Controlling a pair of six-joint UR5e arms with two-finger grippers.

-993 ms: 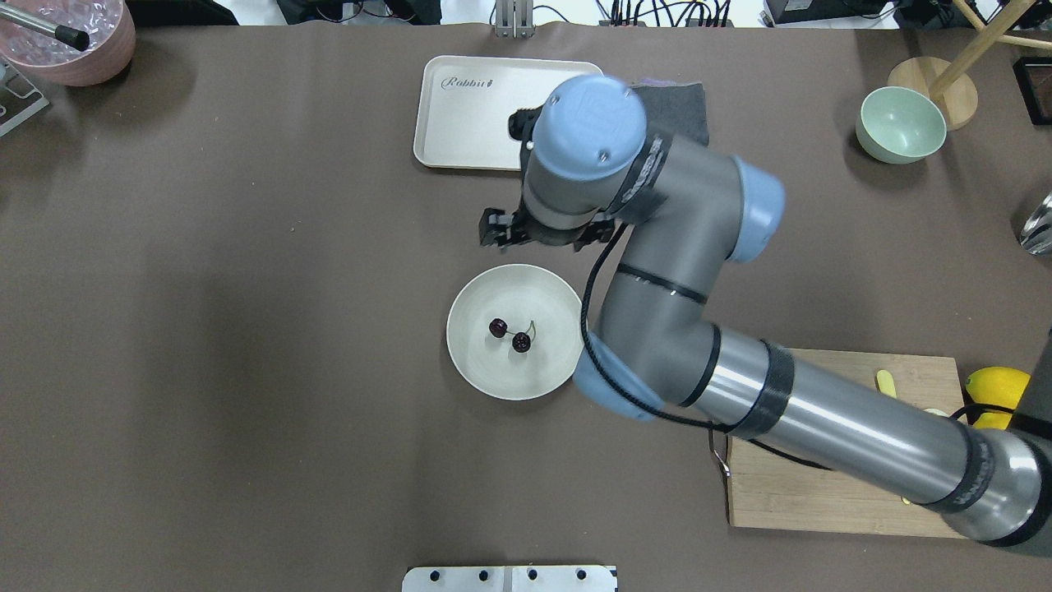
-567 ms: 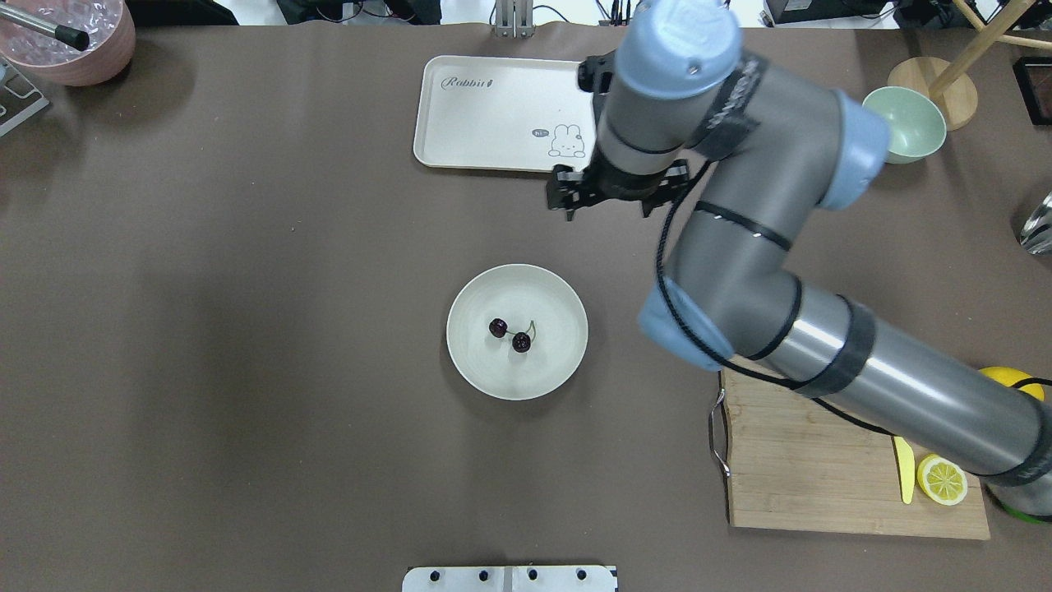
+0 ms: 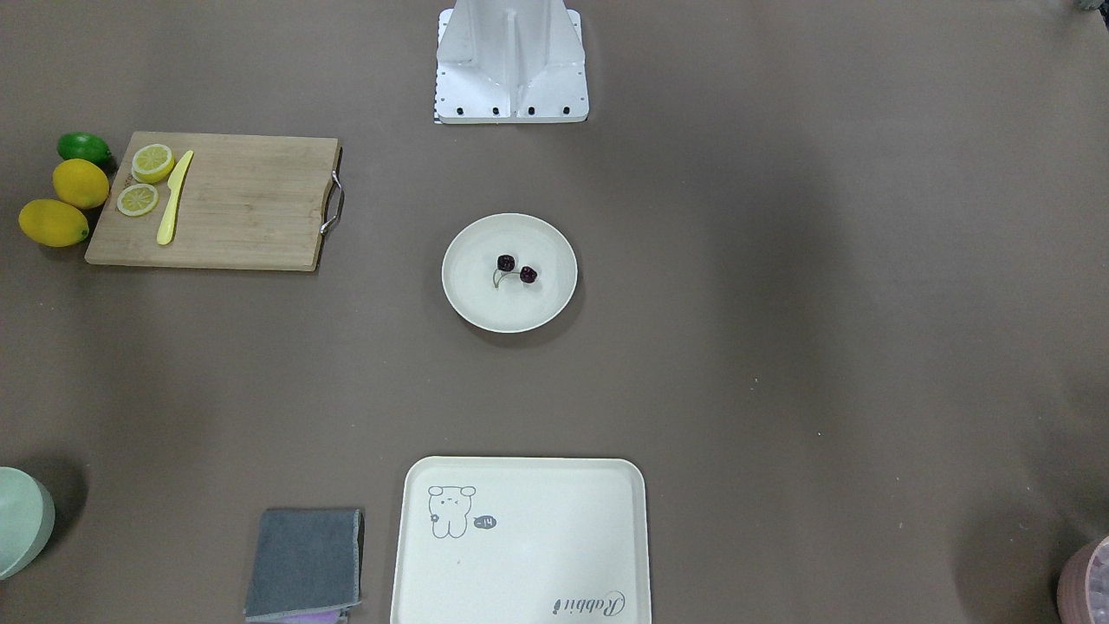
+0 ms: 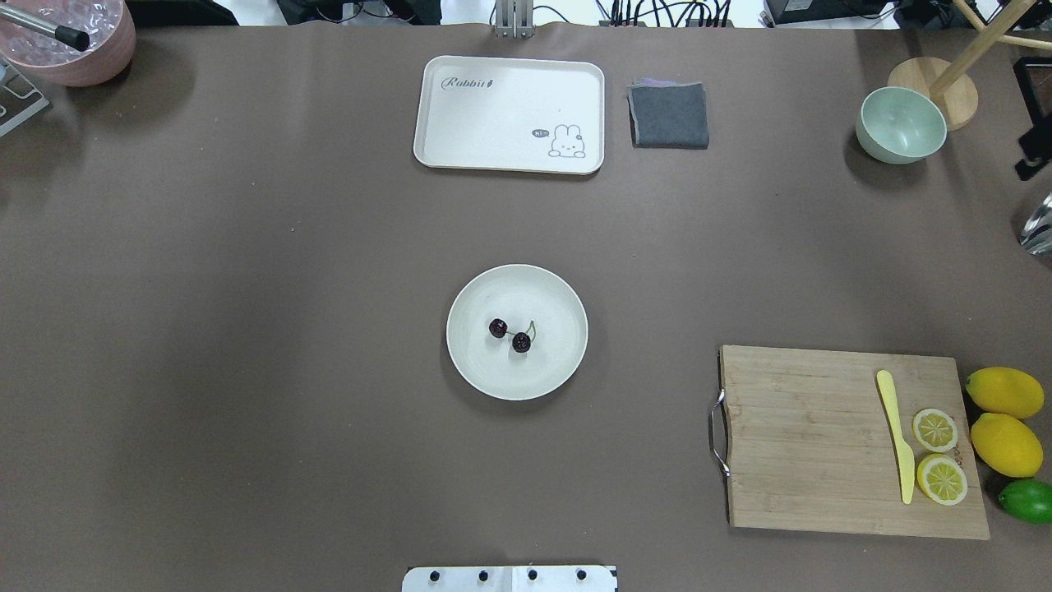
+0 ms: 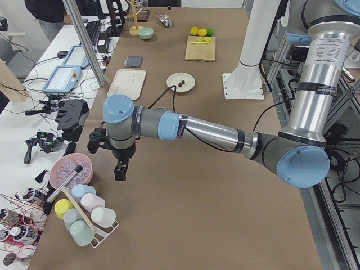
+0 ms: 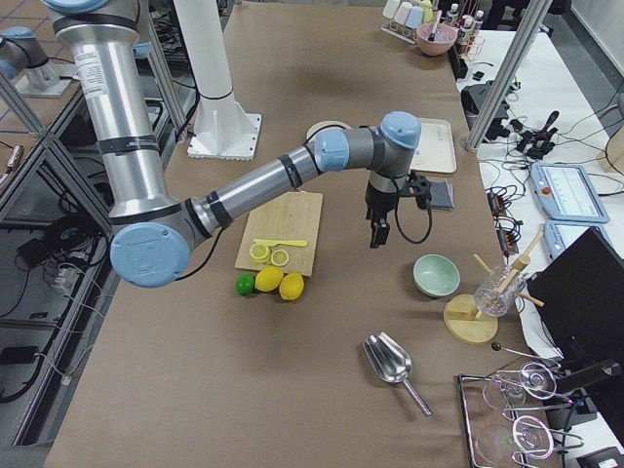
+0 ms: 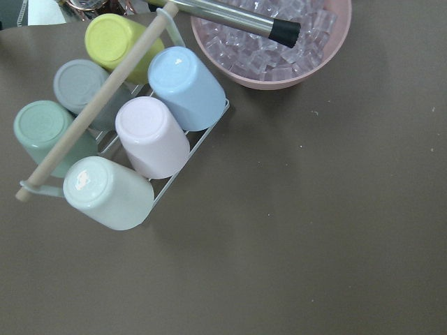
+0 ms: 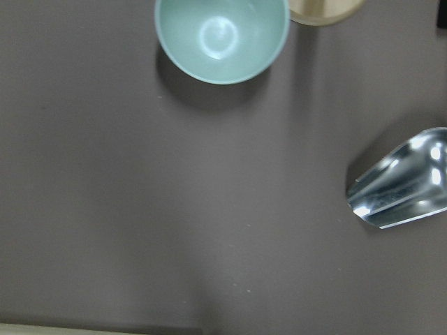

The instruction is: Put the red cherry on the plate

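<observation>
The red cherry (image 4: 509,333), a dark pair joined by thin stems, lies inside the round cream plate (image 4: 546,366) at the table's middle; the front view shows the cherry (image 3: 516,269) and plate (image 3: 481,295) too. My right gripper (image 6: 377,241) hangs over the table far from the plate, between a cutting board and a green bowl. My left gripper (image 5: 120,170) hangs near the pink ice bowl at the other end. I cannot tell whether either is open or shut. Neither wrist view shows fingers.
At the back are a rabbit tray (image 4: 509,115) and a grey cloth (image 4: 669,115), with a green bowl (image 4: 900,123) to their right. A cutting board (image 4: 805,444) holds lemon slices and a yellow knife, lemons beside it. A cup rack (image 7: 119,132) and a metal scoop (image 8: 398,188) lie at the ends.
The right arm has swung from beside the plate to the far right, out of the overhead view. The cherry and plate have not moved.
</observation>
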